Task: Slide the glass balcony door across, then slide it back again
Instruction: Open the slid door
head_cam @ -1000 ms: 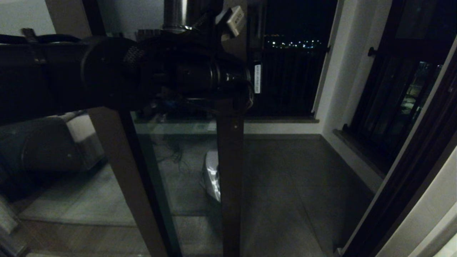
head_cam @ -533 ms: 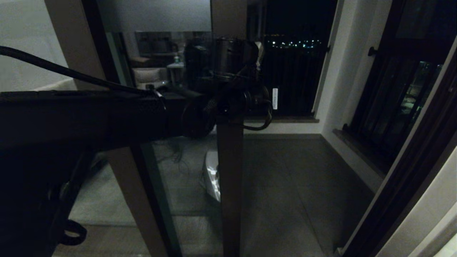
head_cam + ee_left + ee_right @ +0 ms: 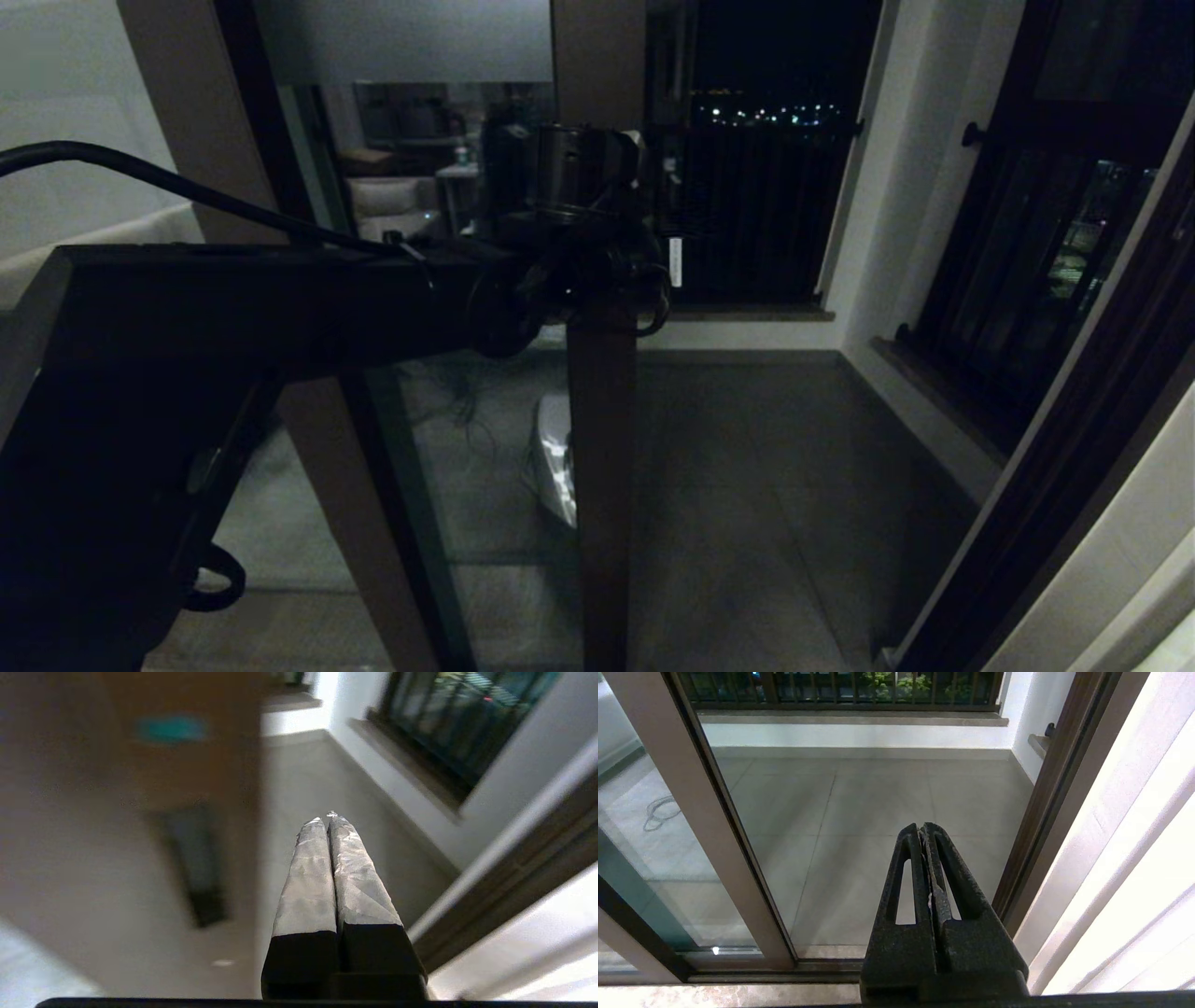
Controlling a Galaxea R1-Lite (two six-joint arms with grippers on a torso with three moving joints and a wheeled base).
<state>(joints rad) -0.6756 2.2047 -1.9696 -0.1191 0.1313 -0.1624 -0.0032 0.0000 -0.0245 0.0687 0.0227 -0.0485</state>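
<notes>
In the last second the left arm dropped from high across the head view and reached forward, so that the left gripper (image 3: 327, 817) is now at the brown stile of the glass door (image 3: 602, 448), about at the height of the window sill behind it. I judge it is lining up with the pull slot (image 3: 194, 863), which the wrist view shows just beside the fingertips, not yet touched. The fingers are pressed together with nothing between them. The door stands near the middle of the opening, with the way to the balcony open on its right. The right gripper (image 3: 927, 833) is also clenched and empty; it hangs low, right of the door and pointing nearly level out through the open gap.
</notes>
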